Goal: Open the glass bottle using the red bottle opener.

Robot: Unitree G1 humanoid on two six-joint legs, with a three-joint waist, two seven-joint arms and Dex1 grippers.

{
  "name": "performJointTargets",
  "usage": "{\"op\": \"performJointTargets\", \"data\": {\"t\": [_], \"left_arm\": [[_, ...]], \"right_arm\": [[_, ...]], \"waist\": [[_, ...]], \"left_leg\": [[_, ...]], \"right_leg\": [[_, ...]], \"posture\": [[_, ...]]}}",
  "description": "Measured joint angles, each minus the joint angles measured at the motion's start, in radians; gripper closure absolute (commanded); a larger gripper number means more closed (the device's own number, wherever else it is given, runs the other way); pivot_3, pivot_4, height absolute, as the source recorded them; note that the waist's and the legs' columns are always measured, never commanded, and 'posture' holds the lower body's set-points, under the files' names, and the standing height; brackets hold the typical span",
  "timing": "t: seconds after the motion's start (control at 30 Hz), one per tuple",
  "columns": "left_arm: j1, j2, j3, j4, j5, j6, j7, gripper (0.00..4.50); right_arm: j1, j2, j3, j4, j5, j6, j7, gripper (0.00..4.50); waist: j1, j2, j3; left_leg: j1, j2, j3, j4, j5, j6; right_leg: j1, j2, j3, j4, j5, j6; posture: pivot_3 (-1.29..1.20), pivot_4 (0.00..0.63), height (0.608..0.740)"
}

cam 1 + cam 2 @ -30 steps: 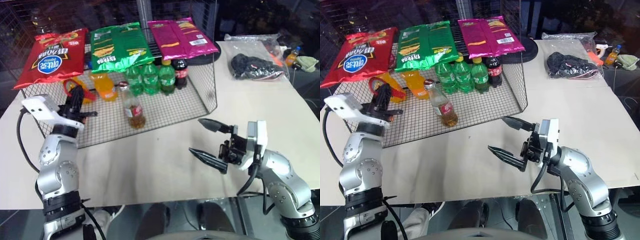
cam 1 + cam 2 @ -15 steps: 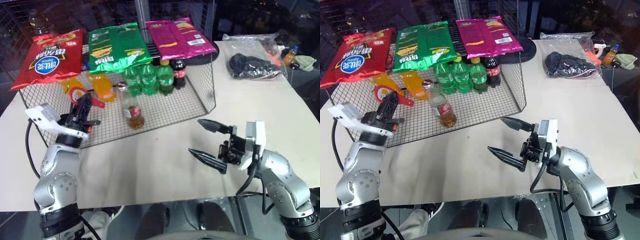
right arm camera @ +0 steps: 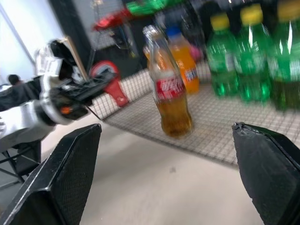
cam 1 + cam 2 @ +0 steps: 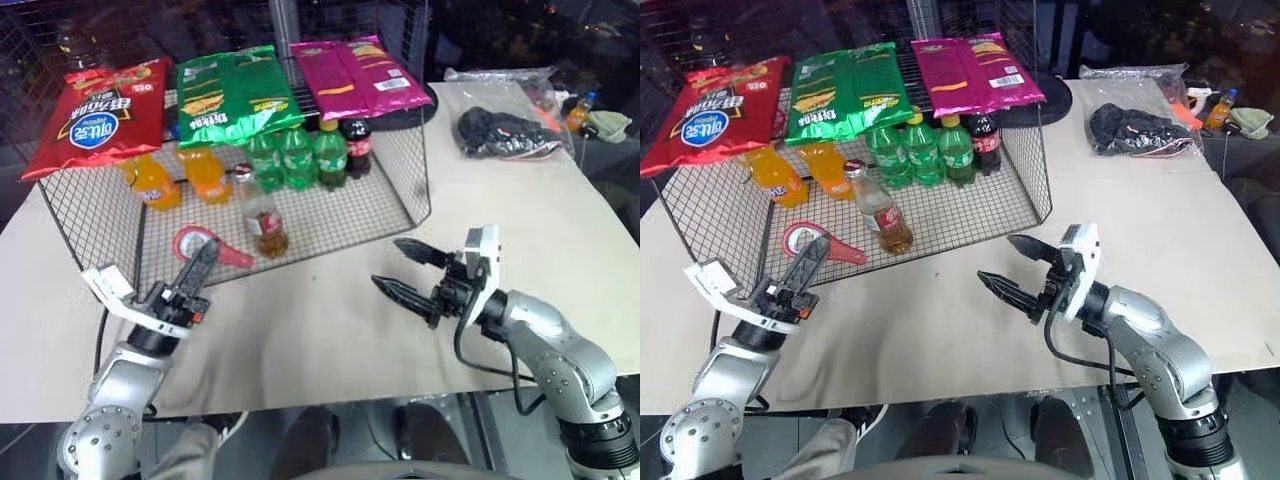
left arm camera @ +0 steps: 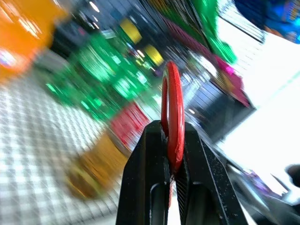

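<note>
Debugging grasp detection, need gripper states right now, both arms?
Left gripper: shut on the red bottle opener.
Right gripper: open, empty, facing the glass bottle.

- A robot test lab, set up as a mock snack stall rather than a real shop.
- A pale desk [image 4: 330, 330] carries a wire rack [image 4: 400, 190] with crisp bags: red [image 4: 95, 115], green [image 4: 235, 95] and pink [image 4: 365, 75].
- Under them stand green soda bottles [image 4: 298, 155], orange drinks [image 4: 205, 172] and a cola [image 4: 360, 145].
- Beyond the rack lies a clear bag of dark stuff [image 4: 510, 130]; the room behind is dim and cluttered.
</note>
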Motion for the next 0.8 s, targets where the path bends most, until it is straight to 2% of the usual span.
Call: {"op": "performJointTargets", "data": {"t": [0.03, 0.1, 0.23, 0.37, 0.57, 0.67, 0.8], "left_arm": [[0.006, 0.005, -0.004, -0.007, -0.032, 0.025, -0.015, 4.45], [0.004, 0.033, -0.088, -0.017, -0.077, 0.108, -0.058, 4.45], [-0.087, 0.033, -0.261, -0.011, -0.088, 0.22, -0.124, 4.45], [-0.16, 0.026, -0.352, 0.02, -0.08, 0.272, -0.172, 4.45], [-0.2, 0.023, -0.402, 0.079, -0.04, 0.299, -0.243, 4.45], [-0.218, 0.001, -0.423, 0.101, -0.007, 0.292, -0.266, 4.5], [-0.222, -0.016, -0.434, 0.12, 0.028, 0.288, -0.293, 4.5]], "right_arm": [[-0.005, -0.008, 0.006, -0.014, 0.014, 0.062, -0.036, 0.0], [-0.036, -0.067, 0.028, -0.041, 0.084, 0.224, -0.076, 0.0], [-0.08, -0.071, 0.043, -0.05, 0.227, 0.402, -0.107, 0.0], [-0.105, -0.053, 0.046, -0.043, 0.298, 0.484, -0.129, 0.0], [-0.149, -0.045, 0.045, -0.019, 0.345, 0.545, -0.137, 0.0], [-0.157, -0.043, 0.045, -0.011, 0.374, 0.572, -0.136, 0.84], [-0.169, -0.045, 0.043, -0.005, 0.393, 0.598, -0.138, 2.6]], "waist": [[-0.001, 0.0, 0.0], [0.001, 0.0, 0.0], [-0.002, 0.0, 0.0], [-0.007, 0.001, 0.0], [-0.005, 0.001, 0.0], [-0.003, 0.001, 0.0], [-0.003, 0.001, 0.0]], "left_leg": [[0.0, 0.0, 0.0, 0.0, 0.0, 0.0], [0.0, -0.001, 0.0, 0.0, 0.0, 0.0], [0.0, -0.001, 0.0, 0.0, 0.0, 0.0], [0.0, 0.0, 0.001, 0.0, 0.0, 0.0], [0.0, 0.0, 0.0, 0.0, 0.0, 0.0], [0.0, -0.001, 0.001, 0.0, 0.0, 0.0], [0.0, 0.0, 0.0, 0.0, 0.0, 0.0]], "right_leg": [[0.0, 0.002, 0.0, 0.0, 0.0, 0.0], [0.0, 0.002, 0.0, 0.0, 0.0, 0.0], [0.0, 0.003, 0.0, 0.0, 0.0, 0.0], [0.0, 0.004, 0.001, 0.0, 0.0, 0.0], [0.0, 0.004, 0.001, 0.0, 0.0, 0.0], [0.0, 0.003, 0.001, 0.0, 0.0, 0.0], [0.0, 0.003, 0.001, 0.0, 0.0, 0.0]], "posture": [[0.0, 0.15, 0.74], [0.0, 0.15, 0.74], [0.0, 0.15, 0.74], [0.0, 0.15, 0.74], [0.0, 0.15, 0.74], [0.0, 0.15, 0.74], [0.0, 0.15, 0.74]]}}
